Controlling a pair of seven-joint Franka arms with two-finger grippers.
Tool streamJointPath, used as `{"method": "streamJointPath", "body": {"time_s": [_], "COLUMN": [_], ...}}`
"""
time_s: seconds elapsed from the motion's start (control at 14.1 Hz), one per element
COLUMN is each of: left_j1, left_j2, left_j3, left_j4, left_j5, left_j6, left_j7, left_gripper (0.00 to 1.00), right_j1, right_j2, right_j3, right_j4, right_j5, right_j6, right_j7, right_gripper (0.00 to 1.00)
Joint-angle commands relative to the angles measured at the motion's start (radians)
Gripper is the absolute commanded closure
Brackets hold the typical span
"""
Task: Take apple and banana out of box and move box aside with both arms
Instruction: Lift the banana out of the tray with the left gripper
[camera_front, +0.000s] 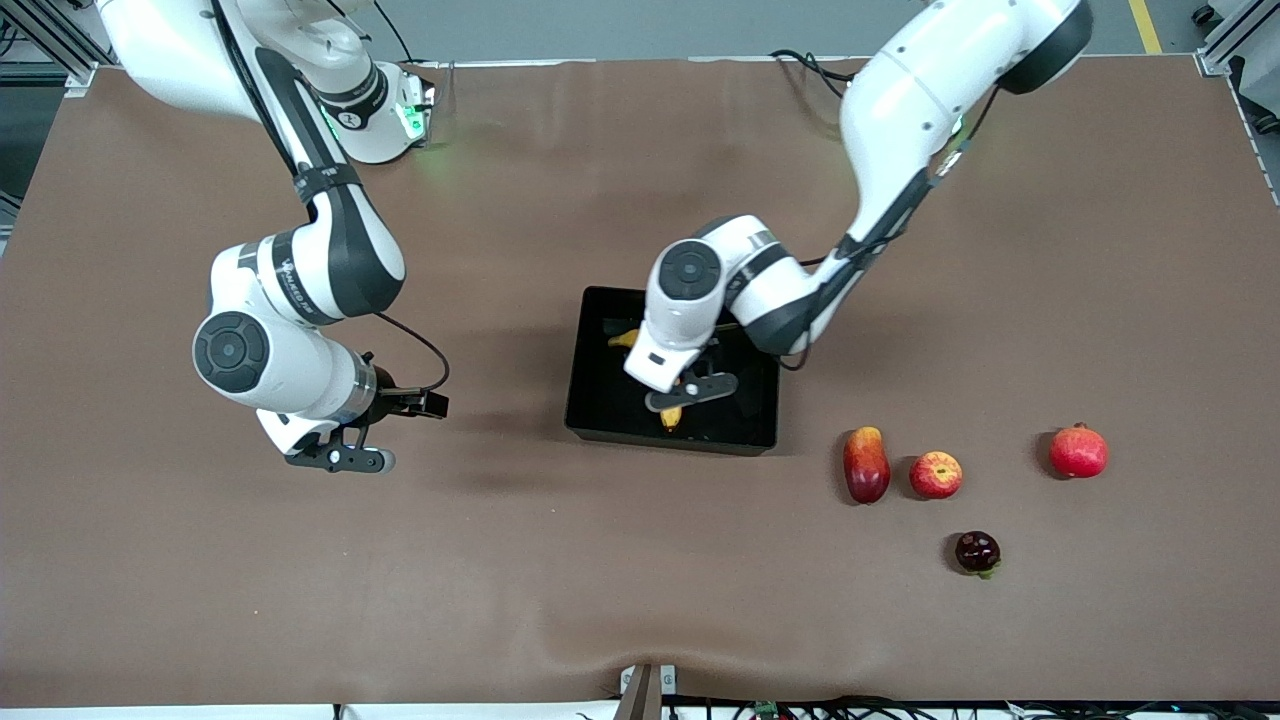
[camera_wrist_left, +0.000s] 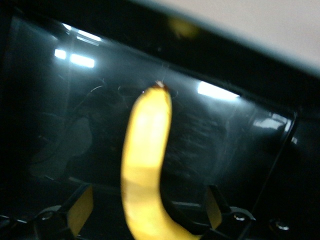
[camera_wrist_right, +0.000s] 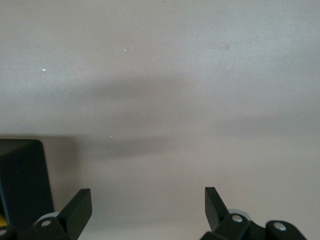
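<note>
Left wrist view: left gripper (camera_wrist_left: 145, 212) open astride banana (camera_wrist_left: 145, 165), box (camera_wrist_left: 260, 145) wall near.

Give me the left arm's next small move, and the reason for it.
Probably shut the left gripper on the banana. Its open fingers already stand on either side of the fruit inside the box, while the apple already lies out on the table.
</note>
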Motion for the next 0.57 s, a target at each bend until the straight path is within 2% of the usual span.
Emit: {"method": "streamJointPath", "body": {"time_s": [0.0, 0.28, 0.35, 0.49], "left_j1": [-0.048, -0.078, -0.078, -0.098], "left_j2": [0.066, 0.117, 0.119, 0.116], "left_j3": [0.034, 0.044, 0.048, 0.060], "left_j4": [0.053, 0.056, 0.056, 0.056], "left_j5": [0.024, 0.030, 0.028, 0.030], "left_j6": [-0.002, 0.064, 0.068, 0.065], "left_j7": [0.014, 0.008, 0.004, 0.000], "left_gripper": [0.00, 0.00, 0.08, 0.71], "right_j1": [-0.005, -0.005, -0.005, -0.005], "right_j2": [-0.008, -0.008, -0.008, -0.008], "right_j3": [0.008, 0.008, 0.008, 0.010], "right_j4": [-0.010, -0.010, -0.010, -0.010], "right_j5": [0.009, 0.010, 0.010, 0.012], "right_j6": [0.009, 0.009, 0.008, 0.008], "right_j7": [-0.020, -0.020, -0.020, -0.020], "right_gripper": [0.00, 0.00, 0.00, 0.00]}}
